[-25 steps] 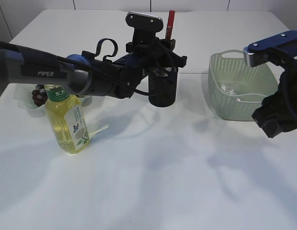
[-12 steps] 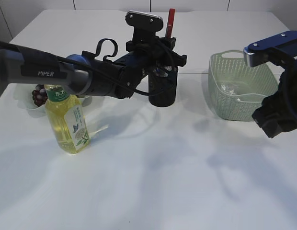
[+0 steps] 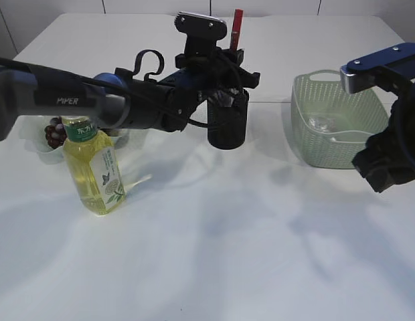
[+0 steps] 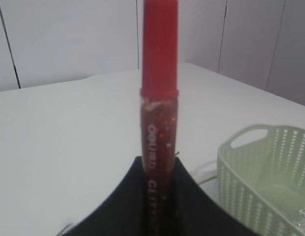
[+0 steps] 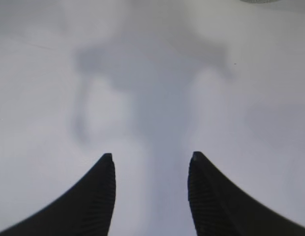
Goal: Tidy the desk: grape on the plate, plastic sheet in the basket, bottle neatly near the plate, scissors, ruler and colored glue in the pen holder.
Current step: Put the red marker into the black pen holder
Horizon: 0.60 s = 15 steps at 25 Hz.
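The left gripper (image 4: pixel 157 196) is seen low in the centre of the left wrist view, its two dark fingers (image 4: pixel 125 201) closed narrowly on the colored glue (image 4: pixel 159 113). The tube is held upright: a red cap on top, a clear barrel with red glitter and white lettering below, its lower end hidden between the fingers. In the exterior view the same gripper (image 3: pixel 229 80) is found at upper centre, directly above the black pen holder (image 3: pixel 227 127), with the red cap of the glue (image 3: pixel 237 28) sticking up above the wrist. Whether the tube's lower end has entered the holder cannot be told. The left arm (image 3: pixel 94 103) is stretched in from the left edge of the frame.

Below that arm, at centre left, the bottle (image 3: pixel 94 170) of yellow liquid stands upright with a green cap. Just behind it, at the left edge, dark grapes (image 3: pixel 55 132) are seen lying on a white plate (image 3: pixel 30 142).

The right gripper (image 5: pixel 150 196) is shown at the bottom of the right wrist view with its jaws standing apart and nothing between them, above the bare white table (image 5: pixel 152 73). In the exterior view it is placed at the right edge (image 3: pixel 385 164), just in front of the pale green basket (image 3: pixel 308 127), inside which a clear plastic sheet (image 3: pixel 321 123) is faintly visible.
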Each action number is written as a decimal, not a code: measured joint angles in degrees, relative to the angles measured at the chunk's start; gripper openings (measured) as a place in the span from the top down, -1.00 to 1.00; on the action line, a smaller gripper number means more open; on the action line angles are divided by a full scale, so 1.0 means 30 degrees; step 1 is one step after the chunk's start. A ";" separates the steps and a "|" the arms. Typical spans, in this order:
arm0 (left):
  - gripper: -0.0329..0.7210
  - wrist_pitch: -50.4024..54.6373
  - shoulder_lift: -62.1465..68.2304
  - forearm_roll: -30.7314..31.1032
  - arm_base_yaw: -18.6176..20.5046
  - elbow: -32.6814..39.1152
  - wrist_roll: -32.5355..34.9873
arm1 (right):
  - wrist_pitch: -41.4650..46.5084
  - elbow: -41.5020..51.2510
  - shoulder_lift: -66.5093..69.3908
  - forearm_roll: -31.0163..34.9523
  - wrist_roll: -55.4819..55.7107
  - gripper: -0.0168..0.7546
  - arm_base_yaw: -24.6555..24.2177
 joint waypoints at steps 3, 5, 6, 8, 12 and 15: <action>0.73 0.0425 0.0255 0.0000 0.0085 -0.0957 0.0000 | 0.0000 0.0000 0.0000 0.0000 0.0000 -0.05 0.0000; 0.73 0.0477 0.0377 0.0000 0.0085 -0.1393 0.0000 | 0.0000 0.0000 0.0000 0.0000 0.0000 -0.05 0.0000; 0.73 0.0477 0.0477 0.0000 0.0085 -0.1543 0.0000 | 0.0000 0.0000 0.0000 0.0000 0.0000 -0.05 0.0000; 0.73 0.0517 0.0601 0.0000 0.0085 -0.1620 0.0000 | 0.0000 0.0000 0.0000 0.0000 0.0000 -0.05 0.0000; 0.73 0.0686 0.0874 0.0000 0.0085 -0.1703 0.0000 | 0.0000 0.0000 0.0000 0.0000 0.0000 -0.05 0.0000; 0.73 0.0791 0.0921 0.0000 0.0085 -0.1703 0.0000 | 0.0000 0.0000 0.0000 0.0000 0.0000 -0.05 0.0000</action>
